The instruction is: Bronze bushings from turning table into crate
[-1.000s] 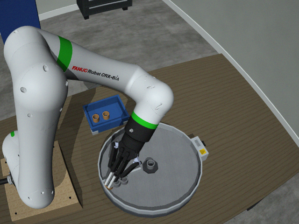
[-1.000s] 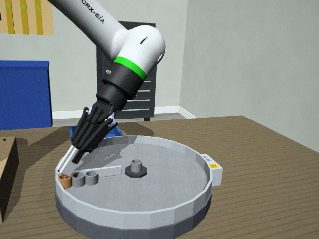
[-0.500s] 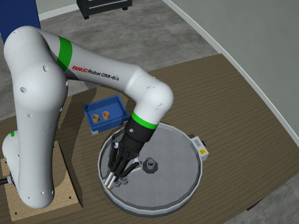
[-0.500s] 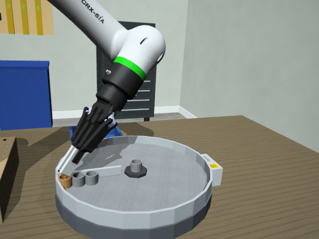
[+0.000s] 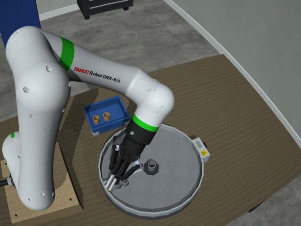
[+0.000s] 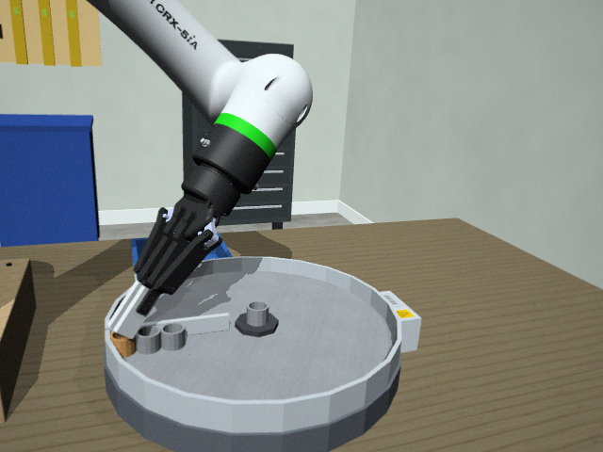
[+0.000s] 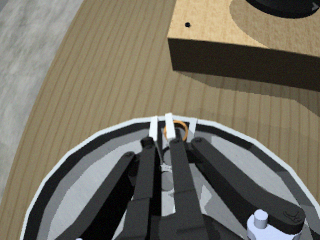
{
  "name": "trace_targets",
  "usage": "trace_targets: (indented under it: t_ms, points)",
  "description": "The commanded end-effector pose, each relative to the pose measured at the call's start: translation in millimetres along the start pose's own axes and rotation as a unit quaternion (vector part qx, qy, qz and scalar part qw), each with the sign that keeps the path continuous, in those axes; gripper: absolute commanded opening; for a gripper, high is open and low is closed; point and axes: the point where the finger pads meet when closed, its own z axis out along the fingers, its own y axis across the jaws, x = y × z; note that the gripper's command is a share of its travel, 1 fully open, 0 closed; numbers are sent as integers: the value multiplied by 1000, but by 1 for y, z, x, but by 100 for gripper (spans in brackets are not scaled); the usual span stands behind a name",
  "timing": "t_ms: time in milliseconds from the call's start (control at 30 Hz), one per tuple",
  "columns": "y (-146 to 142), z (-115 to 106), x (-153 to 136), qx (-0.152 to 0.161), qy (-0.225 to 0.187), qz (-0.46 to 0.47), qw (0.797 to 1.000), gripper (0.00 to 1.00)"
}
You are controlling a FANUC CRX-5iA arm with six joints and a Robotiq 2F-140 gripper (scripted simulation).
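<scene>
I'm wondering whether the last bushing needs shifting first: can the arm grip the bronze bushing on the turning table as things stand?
Probably not yet: the gripper looks nearly shut, and the rim and a steel bushing crowd the bronze one.

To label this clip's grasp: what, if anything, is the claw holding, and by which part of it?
Nothing is held. The claw is shut, its fingertips at the bronze bushing without gripping it.

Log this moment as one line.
end effector: nearly closed at bronze bushing | crate: two bronze bushings | turning table: two steel bushings
</scene>
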Motion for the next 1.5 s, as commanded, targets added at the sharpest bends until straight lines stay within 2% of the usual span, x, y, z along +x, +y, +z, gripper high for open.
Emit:
trace_targets:
  t_ms: [0,1033,1467]
  points:
    - [0,0,0,0,0,0,1000,6]
    - [0,0,0,0,0,0,1000,6]
    - [0,8,-7,0,0,0,1000,6]
